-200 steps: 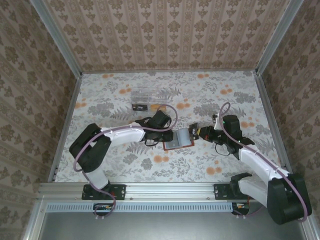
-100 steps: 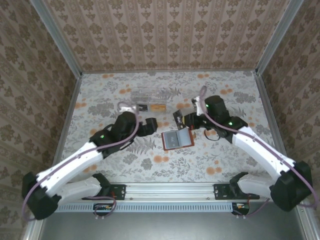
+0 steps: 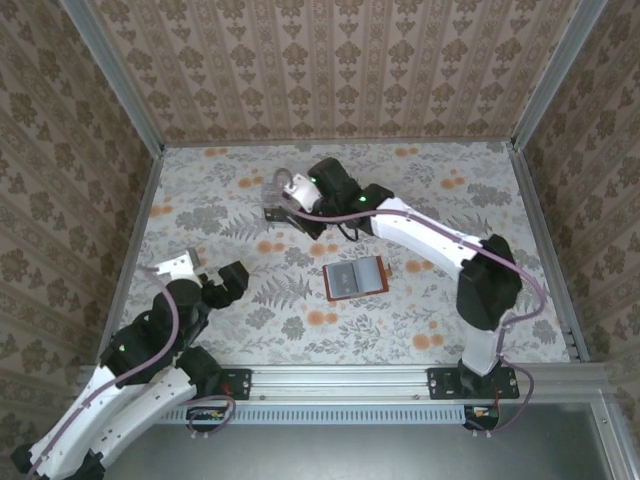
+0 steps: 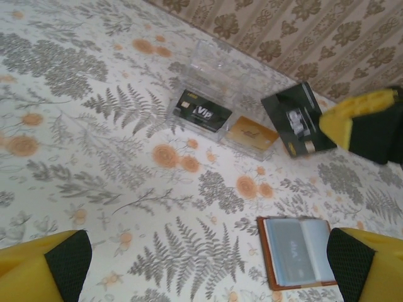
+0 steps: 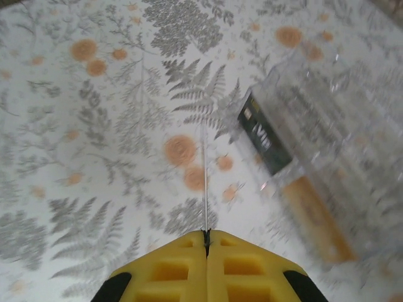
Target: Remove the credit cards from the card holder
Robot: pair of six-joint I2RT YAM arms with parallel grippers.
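Tbl (image 3: 450, 190): card holder (image 3: 355, 278) apart frm jaws

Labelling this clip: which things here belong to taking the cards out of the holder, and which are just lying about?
Job: card holder, open; black VIP card; gold card; dark card in the shut right gripper.
Lying about: clear box.

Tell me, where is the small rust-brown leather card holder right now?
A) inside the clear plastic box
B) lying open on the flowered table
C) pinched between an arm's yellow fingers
B: the card holder lies open, blue-grey inside up, on the flowered table, apart from the clear plastic box.
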